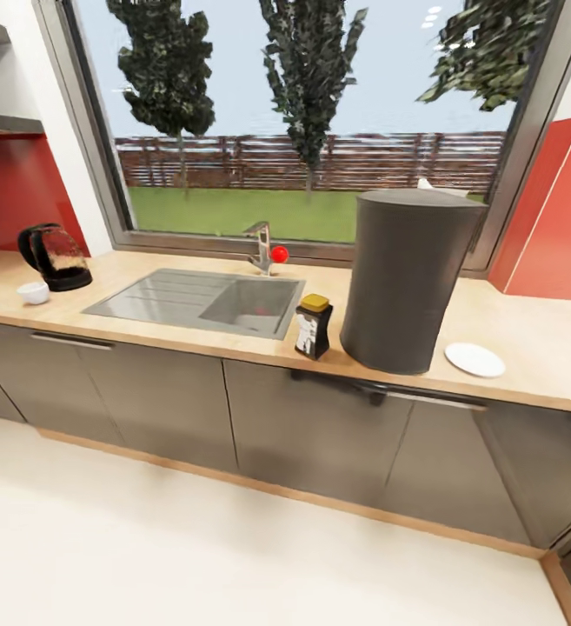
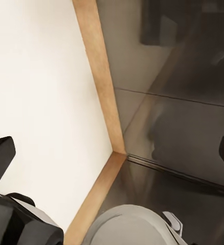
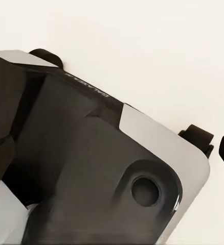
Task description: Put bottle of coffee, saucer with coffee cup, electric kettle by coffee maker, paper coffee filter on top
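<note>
The tall charcoal coffee maker (image 1: 402,283) stands on the beige countertop (image 1: 528,335), right of the sink. Close against its left side is the bottle of coffee (image 1: 313,326), dark with a yellow lid. The white saucer (image 1: 474,359) lies bare to the maker's right. Far left, the dark electric kettle (image 1: 55,256) stands with the white coffee cup (image 1: 33,292) in front of it. A small white tip (image 1: 425,183) peeks over the maker's top; I cannot tell whether it is the paper coffee filter. My left gripper (image 2: 113,155) is open above the floor beside the cabinet. My right gripper (image 3: 113,153) is open over the robot's base.
A steel sink (image 1: 159,296) with a tap (image 1: 262,248) is set into the worktop under a large window. Dark cabinet fronts (image 1: 311,430) run below, with a wooden plinth (image 2: 99,76) at the pale floor (image 1: 189,556). Grey shelves (image 1: 3,123) hang at the far left.
</note>
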{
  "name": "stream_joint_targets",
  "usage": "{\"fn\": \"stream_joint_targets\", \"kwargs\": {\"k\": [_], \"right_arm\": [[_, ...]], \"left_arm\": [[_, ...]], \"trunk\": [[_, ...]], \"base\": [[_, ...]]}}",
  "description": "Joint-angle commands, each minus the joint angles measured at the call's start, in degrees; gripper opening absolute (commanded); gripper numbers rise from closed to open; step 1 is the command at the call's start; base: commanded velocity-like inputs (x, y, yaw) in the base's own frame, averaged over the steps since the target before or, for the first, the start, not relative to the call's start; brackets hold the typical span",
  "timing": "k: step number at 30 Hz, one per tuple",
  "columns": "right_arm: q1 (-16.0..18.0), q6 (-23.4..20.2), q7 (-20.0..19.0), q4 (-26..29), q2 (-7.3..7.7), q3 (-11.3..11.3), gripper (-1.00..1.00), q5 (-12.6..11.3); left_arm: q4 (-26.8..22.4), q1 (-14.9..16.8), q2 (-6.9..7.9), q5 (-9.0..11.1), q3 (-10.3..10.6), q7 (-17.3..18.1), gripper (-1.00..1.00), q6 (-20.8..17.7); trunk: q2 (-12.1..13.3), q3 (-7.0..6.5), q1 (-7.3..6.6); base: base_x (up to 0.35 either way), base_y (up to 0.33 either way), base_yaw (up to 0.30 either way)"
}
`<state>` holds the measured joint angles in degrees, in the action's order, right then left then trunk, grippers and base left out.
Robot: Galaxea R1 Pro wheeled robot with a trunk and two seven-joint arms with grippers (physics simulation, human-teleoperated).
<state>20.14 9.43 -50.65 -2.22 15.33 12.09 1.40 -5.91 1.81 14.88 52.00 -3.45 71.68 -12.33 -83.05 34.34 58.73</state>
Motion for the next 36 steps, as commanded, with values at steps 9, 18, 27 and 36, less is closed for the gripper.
{"fn": "stream_joint_targets", "kwargs": {"k": [9,18,27,36], "right_arm": [[0.1,0.7,-1.0,0.1,0.16,0.3,1.0,0.3],[0.1,0.6,2.2,0.2,0.05,0.6,1.0,0.5],[0.1,0.7,2.6,0.2,-0.02,0.6,1.0,0.5],[0.1,0.7,2.7,0.2,-0.04,0.6,1.0,0.5]], "left_arm": [[0.0,0.0,-0.03,-0.2,-0.5,0.2,1.0,-0.6],[0.0,0.0,-0.03,-0.2,-0.5,0.2,1.0,-0.6],[0.0,0.0,-0.03,-0.2,-0.4,0.2,1.0,-0.6],[0.0,0.0,-0.03,-0.2,-0.4,0.2,1.0,-0.6]], "trunk": [[0.0,0.05,0.0],[0.0,0.05,0.0],[0.0,0.05,0.0],[0.0,0.05,0.0]], "base": [[0.219,0.007,0.177],[0.298,0.152,0.262],[0.252,0.226,0.276],[0.231,0.24,0.276]]}}
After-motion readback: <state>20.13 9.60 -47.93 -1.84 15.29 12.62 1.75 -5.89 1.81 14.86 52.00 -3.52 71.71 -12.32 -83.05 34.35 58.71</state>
